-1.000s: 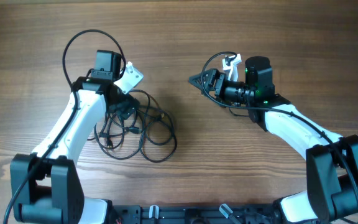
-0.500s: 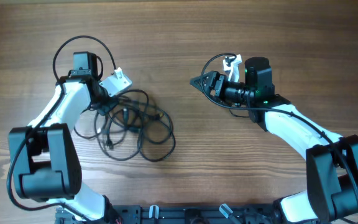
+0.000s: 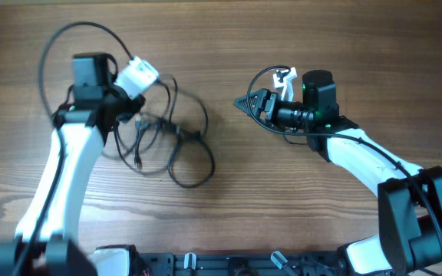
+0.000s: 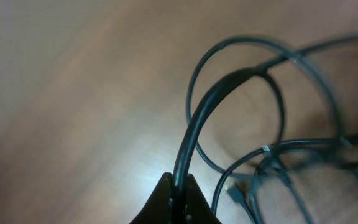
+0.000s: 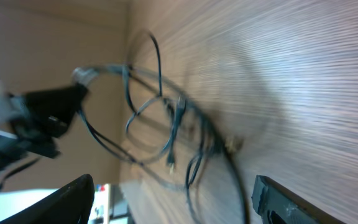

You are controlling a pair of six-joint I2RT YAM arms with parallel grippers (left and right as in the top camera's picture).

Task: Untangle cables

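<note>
The cables (image 3: 176, 132) are thin black cords lying in a loose tangle on the wooden table (image 3: 229, 207), left of centre, with small plug ends (image 3: 139, 161) hanging toward the front. My left gripper (image 3: 131, 116) sits at the tangle's upper left edge. The left wrist view shows it (image 4: 179, 186) shut on one black cable (image 4: 194, 124), which arcs away into blurred loops. My right gripper (image 3: 242, 100) hovers to the right of the tangle, pointing left at it, apart from it. Its fingers (image 5: 73, 196) stand wide open with nothing between them, and the cables (image 5: 166, 124) show beyond.
A thick black arm wire (image 3: 60, 42) loops behind the left wrist. The right arm (image 3: 359, 157) stretches across the right half of the table. Both arm bases sit along the near edge (image 3: 221, 264).
My left gripper has shut on a cable and swung up and to the left, drawing the tangle's loops out with it. The right arm has stayed in place.
</note>
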